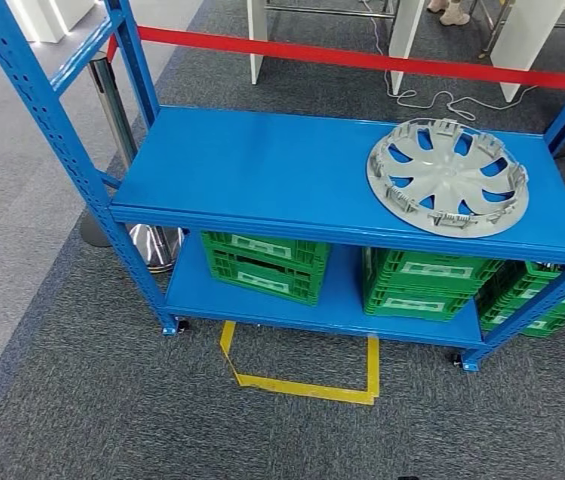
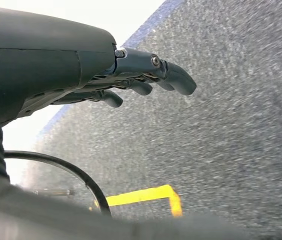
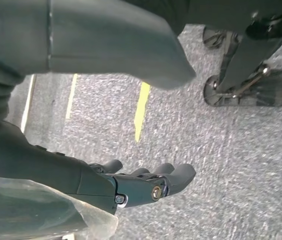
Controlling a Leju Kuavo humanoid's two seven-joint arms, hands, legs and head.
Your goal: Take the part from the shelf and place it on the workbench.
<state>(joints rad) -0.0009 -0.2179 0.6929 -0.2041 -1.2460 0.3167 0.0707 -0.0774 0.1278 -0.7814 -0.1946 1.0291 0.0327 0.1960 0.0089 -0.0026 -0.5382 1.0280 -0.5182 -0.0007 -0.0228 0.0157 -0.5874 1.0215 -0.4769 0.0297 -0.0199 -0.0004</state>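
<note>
Item: round silver-grey plastic wheel cover point(image 1: 447, 176), flat on the blue metal shelf point(image 1: 264, 170), right end. Likely light, stiff, thin-rimmed; best taken at the rim. Left hand point(image 2: 146, 77) and right hand point(image 3: 146, 182): hanging, fingers apart, holding nothing.

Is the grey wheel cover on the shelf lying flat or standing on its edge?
Flat. The wheel cover lies on the top board of the blue shelf, its whole round face turned up.
</note>
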